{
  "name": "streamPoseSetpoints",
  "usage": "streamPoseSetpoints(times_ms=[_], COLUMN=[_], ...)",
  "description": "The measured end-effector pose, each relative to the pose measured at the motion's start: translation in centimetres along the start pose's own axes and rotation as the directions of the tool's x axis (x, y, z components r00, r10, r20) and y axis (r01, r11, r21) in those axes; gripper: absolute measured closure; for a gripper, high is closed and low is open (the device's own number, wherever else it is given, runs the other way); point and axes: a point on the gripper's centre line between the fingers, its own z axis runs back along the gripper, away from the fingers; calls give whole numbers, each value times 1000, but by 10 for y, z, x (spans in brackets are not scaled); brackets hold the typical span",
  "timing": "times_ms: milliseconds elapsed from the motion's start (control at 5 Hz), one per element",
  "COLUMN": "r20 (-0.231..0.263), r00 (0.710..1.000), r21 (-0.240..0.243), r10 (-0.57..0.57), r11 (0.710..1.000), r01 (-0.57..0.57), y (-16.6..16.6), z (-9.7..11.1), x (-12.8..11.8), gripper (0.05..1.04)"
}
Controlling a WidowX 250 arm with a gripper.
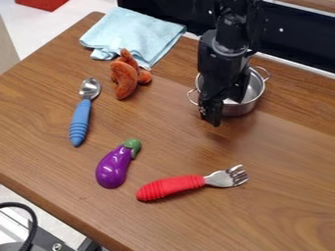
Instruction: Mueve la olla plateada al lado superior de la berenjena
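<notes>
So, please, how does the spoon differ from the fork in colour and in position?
The spoon has a blue handle, while the fork has a red one. The spoon's metal end points toward the cloth; the fork's points toward the right edge of the picture. The spoon ends in a bowl, the fork in prongs. Both have ridged handles and lie on the table.

The arm (226,22) is black from top to bottom, put together from chunky pieces, nothing like one smooth tube. There's a rounded joint (231,40) with a dull grey sheen along its curve, and next to it a blocky housing (208,53) with softened corners and a flattish side. The gripper (212,116) is black as well, slimmer and more angular, its outline rather jagged, with a few pale specks too tiny to make out from here.
</notes>
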Motion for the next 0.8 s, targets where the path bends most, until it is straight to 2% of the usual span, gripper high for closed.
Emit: streamPoseSetpoints(times_ms=[200, 600, 800], r20=[11, -109, -132], r00=[1000, 992, 987], r21=[15, 19, 14], r10=[-4, -68, -87], r11=[1000, 997, 996], r01=[4, 70, 90], y=[1, 0, -3], z=[-15, -22, -19], x=[-3, -1, 4], gripper=[114, 653, 880])
